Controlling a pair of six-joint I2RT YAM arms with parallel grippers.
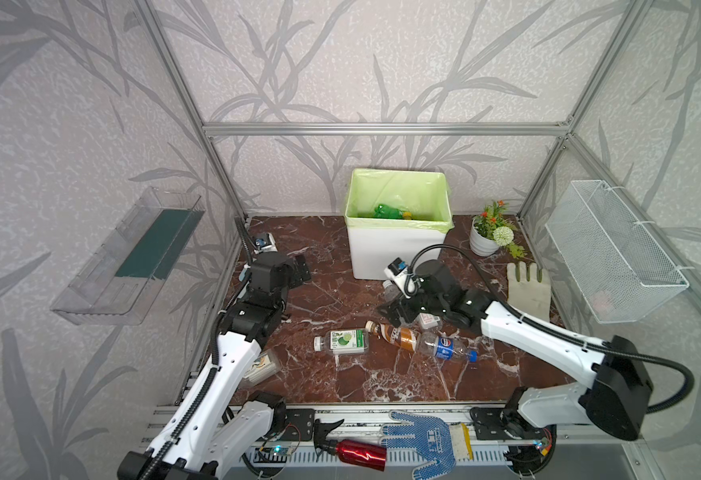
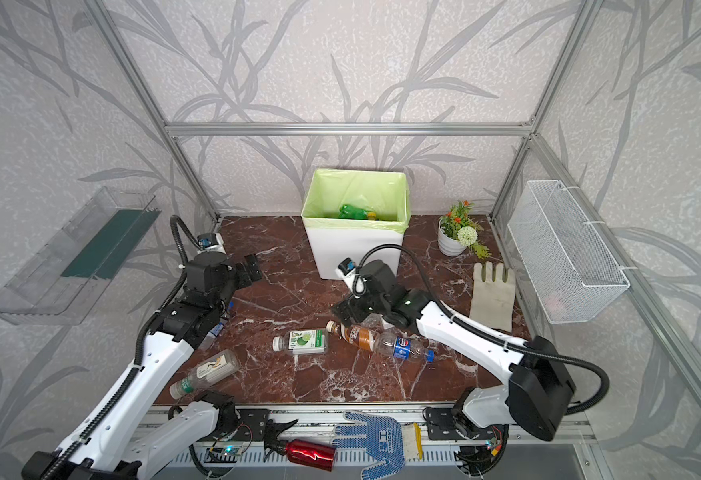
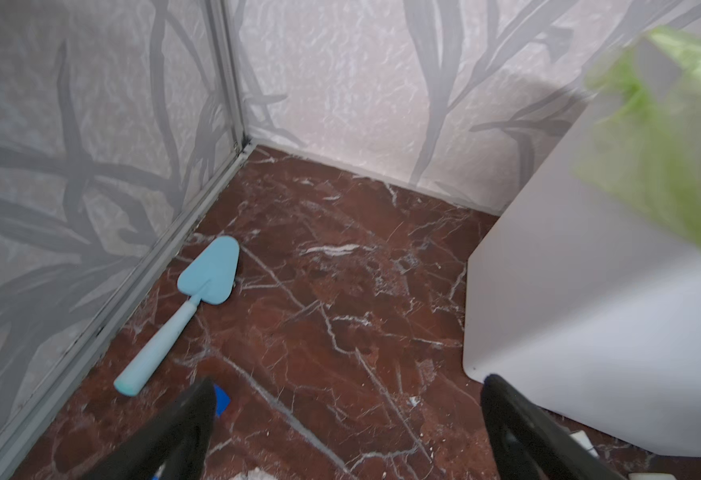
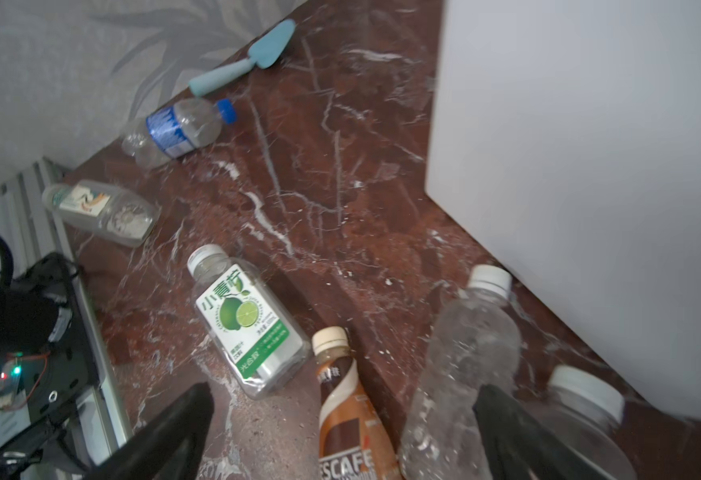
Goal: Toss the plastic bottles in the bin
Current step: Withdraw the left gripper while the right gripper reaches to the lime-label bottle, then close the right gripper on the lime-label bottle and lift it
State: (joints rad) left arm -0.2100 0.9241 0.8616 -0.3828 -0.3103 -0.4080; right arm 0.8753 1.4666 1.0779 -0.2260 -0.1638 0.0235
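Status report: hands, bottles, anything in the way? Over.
Both hands open, empty: left hand beside the bin, right hand low over brown bottle and clear bottle. Green bottle in bin; others on table. Bottles crowded together there.

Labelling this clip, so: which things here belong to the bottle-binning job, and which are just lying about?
Job: bin, lime-label bottle, coffee bottle, Pepsi bottle, crinkled clear bottle, green bottle in the bin.
Lying about: red spray bottle, blue dotted glove, white glove, potted plant, blue spatula, wire basket, clear tray.
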